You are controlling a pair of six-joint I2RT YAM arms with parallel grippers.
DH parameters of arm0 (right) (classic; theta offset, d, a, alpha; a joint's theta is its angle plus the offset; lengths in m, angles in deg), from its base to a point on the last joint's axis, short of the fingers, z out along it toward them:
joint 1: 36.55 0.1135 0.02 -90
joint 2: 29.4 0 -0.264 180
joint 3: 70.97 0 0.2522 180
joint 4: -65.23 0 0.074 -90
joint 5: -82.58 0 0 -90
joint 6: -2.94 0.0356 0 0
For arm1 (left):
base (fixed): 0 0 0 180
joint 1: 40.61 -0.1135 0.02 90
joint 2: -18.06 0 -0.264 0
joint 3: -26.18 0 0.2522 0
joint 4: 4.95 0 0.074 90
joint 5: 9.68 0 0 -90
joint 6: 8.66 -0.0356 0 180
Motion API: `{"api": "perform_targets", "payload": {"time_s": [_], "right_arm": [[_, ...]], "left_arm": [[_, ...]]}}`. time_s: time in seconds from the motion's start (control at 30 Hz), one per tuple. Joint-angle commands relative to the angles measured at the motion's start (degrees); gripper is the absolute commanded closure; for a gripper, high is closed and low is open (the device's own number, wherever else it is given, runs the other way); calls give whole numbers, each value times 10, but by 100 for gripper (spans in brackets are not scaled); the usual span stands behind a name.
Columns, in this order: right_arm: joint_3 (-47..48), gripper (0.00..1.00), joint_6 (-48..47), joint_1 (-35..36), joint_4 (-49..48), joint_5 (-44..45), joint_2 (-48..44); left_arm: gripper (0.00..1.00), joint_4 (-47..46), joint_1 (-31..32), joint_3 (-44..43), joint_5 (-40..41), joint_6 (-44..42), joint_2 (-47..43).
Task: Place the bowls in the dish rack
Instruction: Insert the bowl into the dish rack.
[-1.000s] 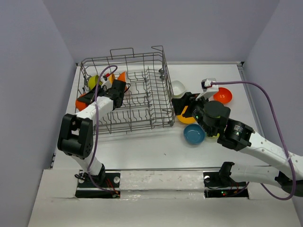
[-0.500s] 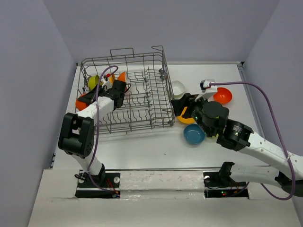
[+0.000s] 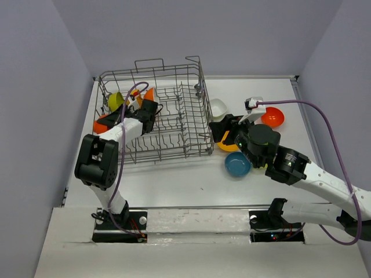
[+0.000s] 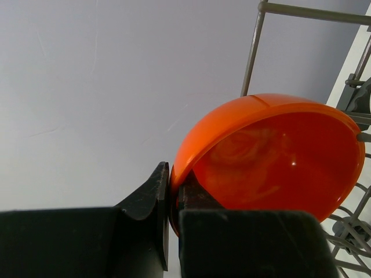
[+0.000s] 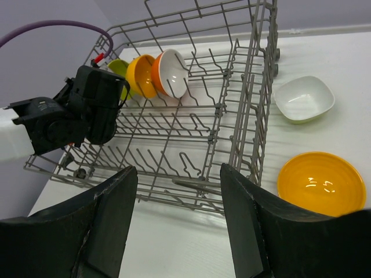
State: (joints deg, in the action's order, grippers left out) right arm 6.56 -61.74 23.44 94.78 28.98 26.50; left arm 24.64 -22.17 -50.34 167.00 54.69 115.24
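Red-orange bowl [image 4: 272, 156] in left gripper [image 4: 174, 186] shifted slightly right

High rear overview, left wrist tight on bowl [image 4: 272, 162], right wrist shares dish rack [image 5: 191, 116]

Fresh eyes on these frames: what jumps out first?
The big wire dish rack dominates the left of the table, three bowls standing on edge in its far left corner. The left gripper is shut on a red-orange bowl over that end. The right gripper hangs open right of the rack, near a white bowl, orange-yellow bowl and teal bowl.
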Motion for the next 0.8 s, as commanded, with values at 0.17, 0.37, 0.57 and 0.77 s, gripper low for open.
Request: {"api": "perform_targets", "payload": {"time_s": [0.17,0.37,0.57,0.77], "right_arm": [[0,35,3,-1,-26,2,-14],[-2,35,3,-1,-26,3,-15],[-1,35,3,-1,-26,2,-16],[-2,35,2,-1,-25,7,-20]], "left_arm": [[96,61,11,-17,90,43,40],[89,72,18,-21,90,56,49],[79,76,27,-18,91,60,49],[59,78,34,-15,91,61,49]]}}
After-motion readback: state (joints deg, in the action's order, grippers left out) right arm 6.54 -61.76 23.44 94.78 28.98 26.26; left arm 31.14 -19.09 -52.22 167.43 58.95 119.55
